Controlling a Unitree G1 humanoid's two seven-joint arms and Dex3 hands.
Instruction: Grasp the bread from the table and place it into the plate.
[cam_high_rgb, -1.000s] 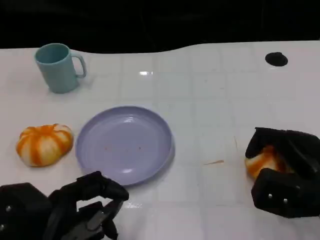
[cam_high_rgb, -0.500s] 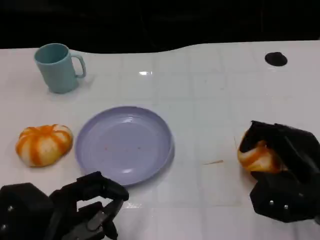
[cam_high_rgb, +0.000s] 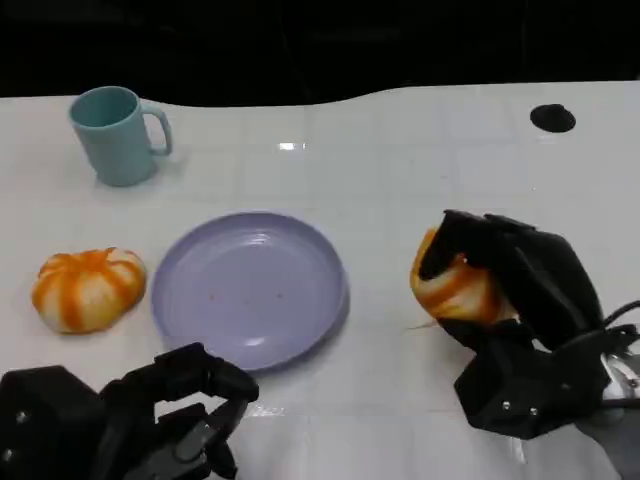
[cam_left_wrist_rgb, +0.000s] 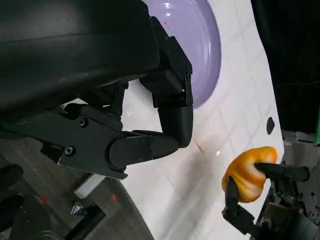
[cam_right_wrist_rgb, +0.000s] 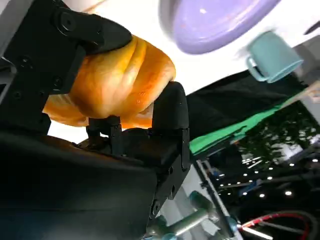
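Observation:
My right hand grips an orange-and-white bread roll and holds it above the table, just right of the lavender plate. The same roll sits between the black fingers in the right wrist view, and it also appears in the left wrist view as the roll. A second bread roll lies on the table left of the plate. My left hand hovers at the near edge in front of the plate, fingers curled with nothing in them.
A teal mug stands at the back left. A small black round hole marks the table's far right. A thin scrap lies on the white table between plate and right hand.
My right hand has lifted the roll and carried it left toward the plate. The left hand, plate, mug and other roll have stayed put.

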